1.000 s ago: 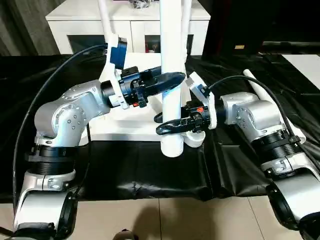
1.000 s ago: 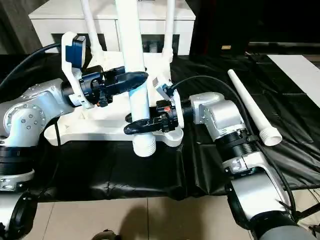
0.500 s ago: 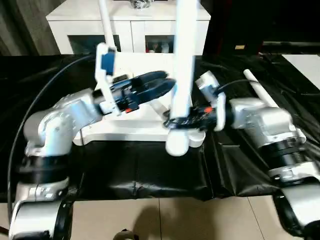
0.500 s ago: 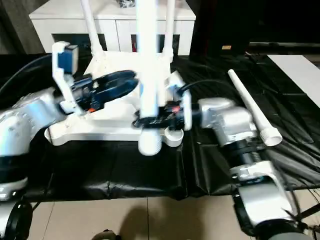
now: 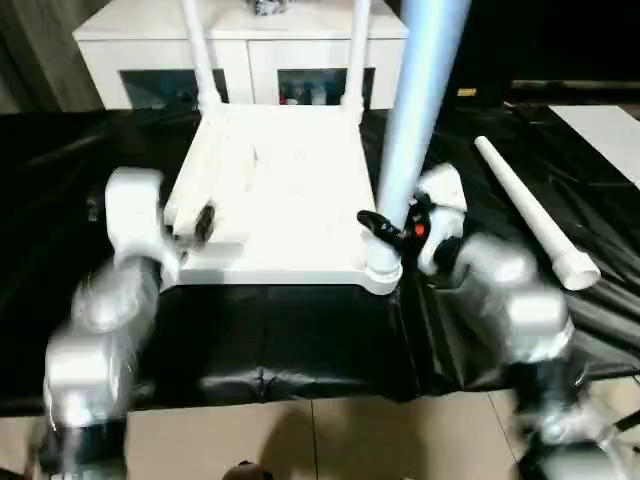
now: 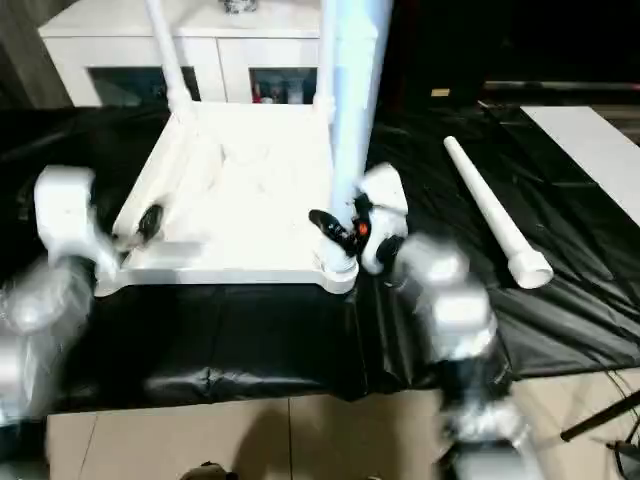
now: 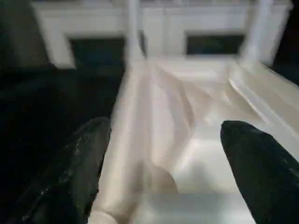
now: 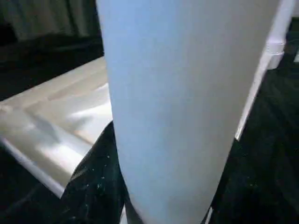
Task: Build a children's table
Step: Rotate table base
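The left gripper hangs at the near left corner of the tabletop, its fingers spread wide with nothing between them. The tabletop lies upside down on black sheeting, which covers a work table, in front of a white cabinet. Two legs already stand in its far corner sockets, the far left leg and the far right leg. At the near right corner, a third leg stands upright with its foot on the socket, and the right gripper pinches it low down, fingers on either side of the tube. Whether that leg is pushed fully home cannot be told. Further right, the fourth leg lies loose on the sheeting, well apart from the tabletop. By my reading the task is past halfway: two legs are in, the third is being seated, and the near left socket has no leg yet. What remains is to seat the third leg, fit the fourth, and turn the table upright.
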Available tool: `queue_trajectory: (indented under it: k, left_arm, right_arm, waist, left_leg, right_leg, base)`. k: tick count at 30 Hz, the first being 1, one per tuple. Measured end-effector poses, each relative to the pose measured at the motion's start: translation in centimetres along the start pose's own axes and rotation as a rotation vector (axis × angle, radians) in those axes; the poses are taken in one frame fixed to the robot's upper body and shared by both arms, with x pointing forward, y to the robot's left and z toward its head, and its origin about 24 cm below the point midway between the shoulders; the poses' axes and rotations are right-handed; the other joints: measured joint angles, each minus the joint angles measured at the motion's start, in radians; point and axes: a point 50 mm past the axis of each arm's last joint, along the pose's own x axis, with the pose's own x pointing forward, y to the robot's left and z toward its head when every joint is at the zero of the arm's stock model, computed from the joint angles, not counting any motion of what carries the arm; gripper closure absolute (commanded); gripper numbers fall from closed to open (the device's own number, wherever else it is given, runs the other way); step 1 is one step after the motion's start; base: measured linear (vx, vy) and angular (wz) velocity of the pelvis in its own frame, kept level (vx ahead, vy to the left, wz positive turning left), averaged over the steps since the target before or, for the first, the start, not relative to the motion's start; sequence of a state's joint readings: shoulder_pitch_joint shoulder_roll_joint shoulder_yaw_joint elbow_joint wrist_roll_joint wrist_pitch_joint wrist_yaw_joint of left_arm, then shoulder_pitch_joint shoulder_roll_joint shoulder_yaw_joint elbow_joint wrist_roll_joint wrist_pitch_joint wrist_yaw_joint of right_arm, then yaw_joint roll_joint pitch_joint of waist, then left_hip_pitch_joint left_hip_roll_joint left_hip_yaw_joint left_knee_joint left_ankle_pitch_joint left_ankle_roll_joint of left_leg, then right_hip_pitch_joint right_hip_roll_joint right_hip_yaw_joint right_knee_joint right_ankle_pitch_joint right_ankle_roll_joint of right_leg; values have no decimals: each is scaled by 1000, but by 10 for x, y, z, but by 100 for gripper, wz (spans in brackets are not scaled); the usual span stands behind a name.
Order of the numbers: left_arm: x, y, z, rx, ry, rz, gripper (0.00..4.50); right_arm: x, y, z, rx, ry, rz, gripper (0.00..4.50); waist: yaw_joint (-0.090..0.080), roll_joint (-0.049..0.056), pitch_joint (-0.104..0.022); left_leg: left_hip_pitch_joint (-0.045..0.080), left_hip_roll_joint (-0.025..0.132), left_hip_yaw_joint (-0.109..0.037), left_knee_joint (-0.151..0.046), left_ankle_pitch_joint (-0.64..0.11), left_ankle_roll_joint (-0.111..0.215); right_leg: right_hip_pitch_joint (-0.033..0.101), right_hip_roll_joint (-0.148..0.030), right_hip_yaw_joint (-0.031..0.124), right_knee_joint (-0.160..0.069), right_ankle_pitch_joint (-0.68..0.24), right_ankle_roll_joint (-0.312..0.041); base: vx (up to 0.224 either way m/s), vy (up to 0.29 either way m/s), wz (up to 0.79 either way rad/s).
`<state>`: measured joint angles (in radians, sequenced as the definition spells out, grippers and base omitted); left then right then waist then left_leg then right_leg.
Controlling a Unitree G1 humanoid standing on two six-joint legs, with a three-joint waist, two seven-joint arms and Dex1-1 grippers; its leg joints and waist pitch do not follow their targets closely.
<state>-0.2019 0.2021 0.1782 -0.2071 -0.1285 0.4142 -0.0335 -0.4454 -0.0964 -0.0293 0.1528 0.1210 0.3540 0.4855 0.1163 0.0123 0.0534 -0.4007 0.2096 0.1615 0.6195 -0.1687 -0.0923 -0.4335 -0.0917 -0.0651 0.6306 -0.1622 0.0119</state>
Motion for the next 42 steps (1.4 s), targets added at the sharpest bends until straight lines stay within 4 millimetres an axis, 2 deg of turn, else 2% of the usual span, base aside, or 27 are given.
queue_trajectory:
  k: [7, 9, 11, 12, 13, 14, 16, 17, 18, 19, 20, 21, 23, 24, 26, 27, 28, 29, 30, 31, 32, 33, 34, 35, 36, 39, 42]
  left_arm:
    - [-11, 1, -13, 72, -21, 144, 29]
    - [-11, 0, -15, 80, -20, 158, 29]
    - [-11, -3, -16, 74, -19, 156, 29]
    - [-11, -3, -16, 71, -19, 158, 29]
    - [-11, -4, -16, 67, -20, 161, 29]
    - [-11, -4, -16, 59, -20, 171, 29]
    - [-11, -6, -17, 45, -16, 189, 29]
    - [-11, -8, -18, 42, -15, 189, 29]
    - [-11, -11, -18, 41, -16, 178, 29]
    - [-10, -16, -17, 39, -20, 160, 29]
    - [-9, -20, -14, 41, -32, 146, 29]
    - [-8, -18, -12, 51, -38, 151, 29]
    - [-10, -15, -14, 51, -32, 169, 29]
    - [-10, -15, -14, 50, -32, 176, 29]
    - [-11, -15, -14, 60, -35, 185, 29]
    - [-11, -14, -14, 61, -36, 188, 29]
    - [-11, -13, -12, 63, -40, 196, 29]
    - [-10, -12, -10, 66, -45, 199, 29]
    - [-8, -11, -5, 72, -62, 197, 29]
    - [-8, -11, -3, 73, -64, 197, 29]
    - [-10, -11, -6, 75, -52, 198, 29]
    - [-11, -10, -10, 74, -37, 192, 29]
    - [-10, -11, -9, 72, -39, 180, 29]
    - [-10, -12, -8, 66, -41, 165, 29]
    - [-10, -14, -9, 56, -39, 148, 29]
    - [-9, -17, -9, 61, -39, 130, 29]
    - [-10, -19, -10, 60, -39, 120, 29]
  right_arm:
    - [-14, 8, -21, 3, -14, -127, 264]
    - [-15, 7, -22, -22, -6, -146, 264]
    - [-14, 6, -23, -40, 1, -163, 264]
    - [-14, 6, -23, -46, -1, -169, 264]
    - [-14, 7, -23, -52, -4, -177, 264]
    - [-13, 7, -23, -57, -6, -182, 264]
    - [-12, 7, -21, -61, -11, -187, 264]
    - [-12, 6, -19, -64, -12, -186, 264]
    - [-12, 4, -19, -68, -9, -185, 264]
    - [-13, 3, -20, -65, -4, -179, 264]
    - [-14, 0, -19, -56, -6, -184, 264]
    - [-14, 0, -21, -38, 4, -184, 264]
    - [-13, 2, -21, -15, 2, -169, 264]
    - [-11, 5, -21, -7, -1, -157, 264]
    - [-8, 6, -18, -9, -9, -143, 264]
    - [-7, 7, -16, -8, -13, -139, 264]
    - [-6, 8, -15, -3, -18, -132, 264]
    - [-6, 8, -15, 1, -18, -130, 264]
    - [-7, 7, -16, 7, -14, -133, 264]
    - [-7, 7, -15, 8, -11, -127, 264]
    - [-6, 9, -16, 14, -6, -119, 264]
    - [-6, 10, -17, 22, -5, -112, 264]
    - [-6, 9, -17, 24, -4, -117, 264]
    - [-7, 8, -18, 27, 3, -121, 264]
    - [-7, 8, -18, 32, 8, -120, 264]
    - [-6, 10, -19, 41, 11, -111, 264]
    - [-5, 12, -21, 53, 30, -95, 264]
  waist:
    - [-7, -3, -2]
    - [-18, -2, -1]
    - [-32, 5, 2]
    - [-37, 9, 5]
    - [-42, 10, 5]
    - [-47, 3, 2]
    - [-48, -23, -2]
    - [-45, -29, -2]
    - [-36, -34, -3]
    - [-28, -39, -7]
    - [-28, -34, -10]
    - [-20, -39, -9]
    - [-24, -34, -10]
    - [-23, -32, -9]
    - [-27, -25, -4]
    - [-28, -13, 2]
    - [-23, 7, 10]
    - [-12, 14, 14]
    - [10, -19, 8]
    - [28, -45, 3]
    - [39, -48, 10]
    - [54, -37, 7]
    - [60, -34, 7]
    - [62, -33, 5]
    - [59, -28, 2]
    - [49, -26, 2]
    - [35, -25, 2]
  left_leg:
    - [0, -1, -3, 0, 0, 0]
    - [1, 2, -16, 0, 0, 0]
    - [7, 20, -26, -2, 0, -1]
    - [13, 34, -30, -4, 4, -7]
    - [17, 42, -31, -5, 7, -13]
    - [20, 49, -31, -5, 9, -16]
    - [34, 57, -16, -14, 9, -27]
    - [34, 54, -13, 1, -4, -17]
    - [22, 41, -6, 53, -45, 23]
    - [16, -7, -5, 80, -59, 44]
    - [24, -39, -8, 58, -64, 50]
    - [24, -53, -27, 40, -64, 27]
    - [20, -40, -39, 24, -57, 16]
    - [21, -34, -37, 23, -56, 16]
    - [34, -24, -34, 20, -57, 16]
    - [42, -11, -35, 18, -57, 16]
    - [48, 13, -34, 10, -56, 14]
    - [47, 16, -24, 12, -56, 13]
    - [47, 12, 15, 16, -56, 13]
    - [60, 12, 32, 19, -53, 5]
    - [64, -3, 27, 35, -70, -1]
    - [61, -16, -2, 40, -83, 11]
    - [59, -28, -18, 31, -77, 1]
    - [55, -30, -21, 18, -64, -12]
    - [49, -23, -22, 9, -37, -16]
    - [36, -18, -20, 4, -29, -13]
    - [33, -15, -12, 2, -27, -9]
  right_leg:
    - [1, 0, 1, -4, 1, 3]
    - [7, 6, -1, -9, 1, 2]
    - [25, 24, -8, -25, 7, -6]
    - [33, 34, -18, -22, 6, -22]
    - [33, 32, -31, -3, -3, -46]
    - [33, 33, -35, 22, -12, -60]
    - [29, 38, -38, 47, -34, -45]
    - [13, 39, -42, 47, -38, -49]
    - [9, 35, -45, 48, -39, -51]
    - [-6, 34, -41, 46, -39, -51]
    - [-13, 39, -45, 43, -38, -49]
    - [-17, 47, -50, 27, -35, -45]
    - [-10, 56, -71, -6, -19, -45]
    - [-1, 58, -82, -24, 2, -62]
    - [16, 58, -102, -42, 3, -64]
    - [35, 57, -126, -65, 3, -64]
    - [60, 57, -146, -61, -16, -52]
    - [58, 48, -132, -5, -52, -50]
    - [60, 25, -76, 88, -76, -57]
    - [59, 21, -27, 121, -134, -43]
    - [45, 17, -22, 123, -142, -45]
    - [47, 18, -25, 120, -142, -45]
    - [41, 19, -27, 115, -141, -44]
    - [37, 22, -29, 107, -136, -43]
    - [35, 34, -27, 87, -108, -47]
    - [34, 38, -29, 60, -82, -54]
    - [35, 40, -26, 40, -69, -48]
  base:
    - [0, 0, 0]
    - [0, 0, 0]
    - [-12, -32, 1]
    - [-24, -64, 1]
    - [-22, -99, -5]
    - [-8, -159, -1]
    - [-12, -163, 0]
    - [-53, -149, -6]
    - [-53, -149, -6]
    - [-42, -141, -10]
    - [-43, -112, -3]
    - [-43, -112, -3]
    - [-59, -88, -2]
    - [-56, -81, -1]
    - [-21, -28, 6]
    - [0, 0, 0]
    - [-90, -22, -3]
    - [-77, -33, 3]
    - [-77, -33, 3]
    - [34, -94, 10]
    - [42, -113, -5]
    - [42, -113, -5]
    - [0, 0, 0]
    - [0, 0, 0]
    - [0, 0, 0]
    - [0, 0, 0]
    - [-4, 35, -1]
